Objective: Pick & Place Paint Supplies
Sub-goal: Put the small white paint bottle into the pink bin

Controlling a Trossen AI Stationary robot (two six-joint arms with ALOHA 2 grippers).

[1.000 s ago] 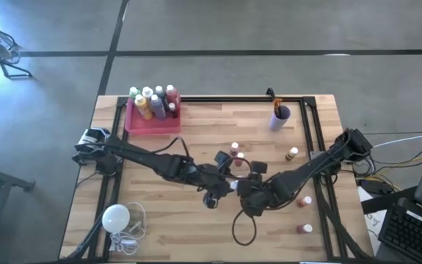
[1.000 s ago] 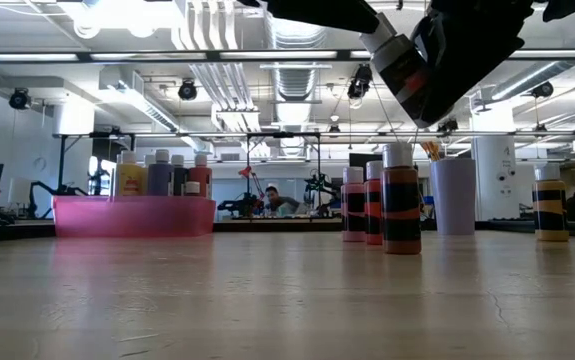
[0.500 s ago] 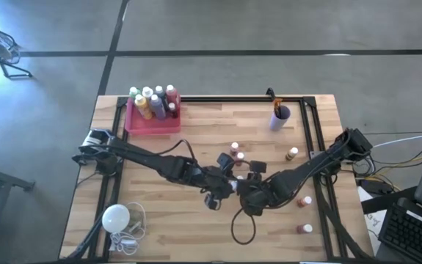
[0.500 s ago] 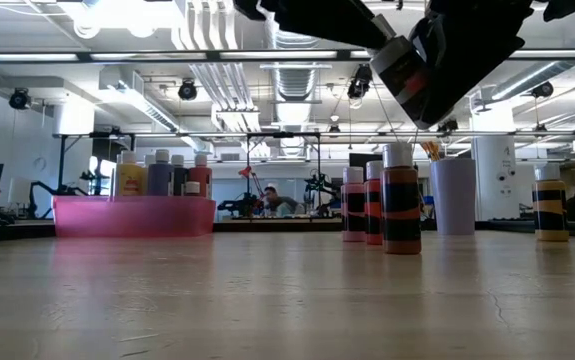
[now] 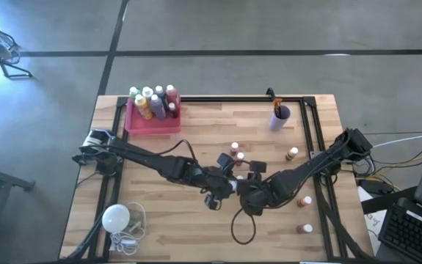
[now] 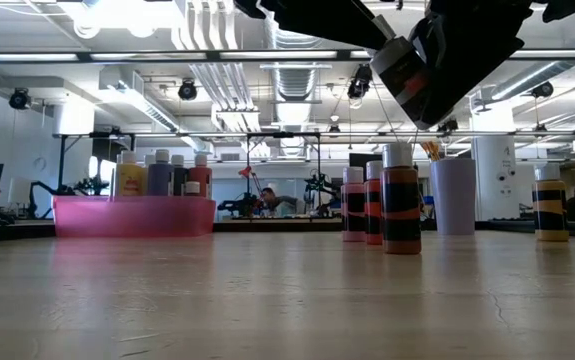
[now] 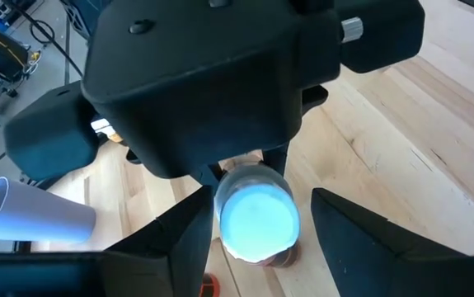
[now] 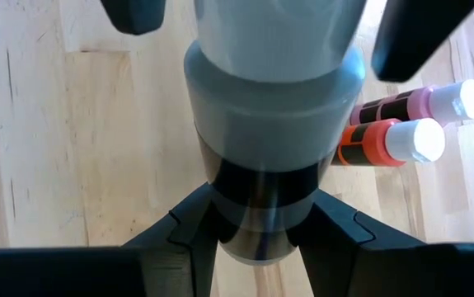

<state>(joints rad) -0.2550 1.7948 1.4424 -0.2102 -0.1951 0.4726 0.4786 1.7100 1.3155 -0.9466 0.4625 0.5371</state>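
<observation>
At the middle of the table (image 5: 159, 220) both arms meet above a cluster of bottles; the right gripper (image 8: 257, 223) is clamped on a bottle (image 8: 269, 148), fingers pressed to the sides of its dark lower body, white cap pointing away from the wrist; the left gripper (image 7: 257, 223) has its fingers spread wide on either side of that same white cap (image 7: 257, 223), not yet pinching it, so this looks like a handover in the air; in the low view the bottle (image 6: 422, 65) hangs tilted, well above the wood. Three bottles (image 6: 377, 205) stand just beside one another below it, pink and orange among them; a pink tray (image 5: 152, 121) near the far left corner already holds several bottles (image 5: 152, 101); a white cup (image 5: 279, 117) with brushes stands near the far edge; three more small bottles (image 5: 293, 154) sit apart on the right side.

The bottle seems light, rigid plastic, smooth and round, so it may twist or slip between narrow fingers; the cap is ribless and glossy, a poor hold; taking it just under the cap, on the shoulder or upper body, should be surer; squeezing hard is probably safe while the cap is on, though a loose cap could leak.
</observation>
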